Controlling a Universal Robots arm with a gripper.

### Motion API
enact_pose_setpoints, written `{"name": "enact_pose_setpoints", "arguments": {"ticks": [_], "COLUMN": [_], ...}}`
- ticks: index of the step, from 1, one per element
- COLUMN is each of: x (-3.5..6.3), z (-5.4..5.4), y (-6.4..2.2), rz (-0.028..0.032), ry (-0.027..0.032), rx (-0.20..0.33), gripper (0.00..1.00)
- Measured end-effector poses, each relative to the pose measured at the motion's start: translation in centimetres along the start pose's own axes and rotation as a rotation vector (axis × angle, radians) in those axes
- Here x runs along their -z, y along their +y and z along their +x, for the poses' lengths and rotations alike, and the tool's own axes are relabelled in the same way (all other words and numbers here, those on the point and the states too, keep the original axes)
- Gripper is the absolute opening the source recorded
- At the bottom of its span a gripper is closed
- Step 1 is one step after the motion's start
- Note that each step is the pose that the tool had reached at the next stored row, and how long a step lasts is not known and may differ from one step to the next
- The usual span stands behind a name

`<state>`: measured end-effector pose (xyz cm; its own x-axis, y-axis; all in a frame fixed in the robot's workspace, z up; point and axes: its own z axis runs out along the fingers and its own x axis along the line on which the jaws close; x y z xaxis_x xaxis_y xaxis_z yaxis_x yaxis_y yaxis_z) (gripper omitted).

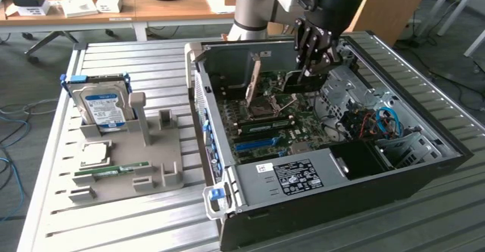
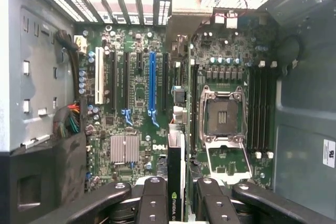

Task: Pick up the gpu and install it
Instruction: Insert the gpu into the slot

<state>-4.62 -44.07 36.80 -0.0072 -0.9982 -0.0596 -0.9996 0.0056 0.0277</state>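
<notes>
Gripper (image 2: 177, 187) was closed on the gpu (image 2: 176, 156) inside the case (image 1: 341, 206). Picking up seemed done; seating it on the motherboard (image 2: 137, 90) was left.

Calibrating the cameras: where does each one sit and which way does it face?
Exterior view: raised beside the table, looking down into the open computer case; the arm and gripper show.
Wrist view: on the wrist, facing the motherboard; the fingers show, shut on the gpu.
Shared: motherboard and gripper.
</notes>
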Motion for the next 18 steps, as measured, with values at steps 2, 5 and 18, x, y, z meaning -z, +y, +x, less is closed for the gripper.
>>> {"name": "enact_pose_setpoints", "arguments": {"ticks": [2,5,18], "x": [0.00,-0.18,-2.17], "z": [0.0,0.0,0.1], "y": [0.09,0.19,0.23], "rz": [0.0000,0.0002,0.0001], "ry": [0.0008,0.0012,0.0022], "rx": [0.000,0.000,0.000], "gripper": [0.26,0.26,0.26]}}
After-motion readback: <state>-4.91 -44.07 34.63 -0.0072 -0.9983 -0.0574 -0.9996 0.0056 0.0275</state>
